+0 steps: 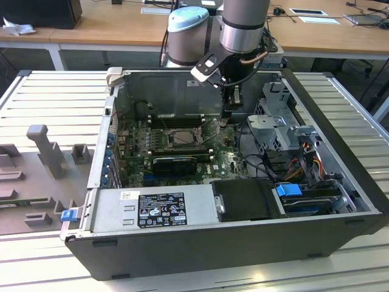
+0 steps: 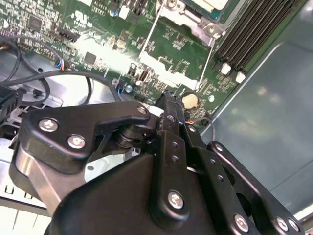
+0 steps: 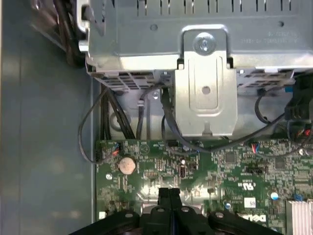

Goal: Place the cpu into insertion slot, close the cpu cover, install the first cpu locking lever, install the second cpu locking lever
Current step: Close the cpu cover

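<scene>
Silvery-grey cpu appears seated in the insertion slot, with the gripper near it over the green board, closed narrow and holding nothing; chip judged light, stiff, contact-fragile, so grasp by opposite edges only.

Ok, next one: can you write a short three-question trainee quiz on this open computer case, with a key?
1. True or false: in the exterior view the gripper hangs straight over the insertion slot.
2. In the first wrist view, which round thing sits on the green board near the fingertips? A) coin cell battery B) cooling fan C) rubber wheel
3. In the exterior view, what long black part lies between the insertion slot and the labelled power supply?
Key: 1 false, it hangs to the exterior view's right of the slot, shut. 2 A. 3 the graphics card.
</scene>
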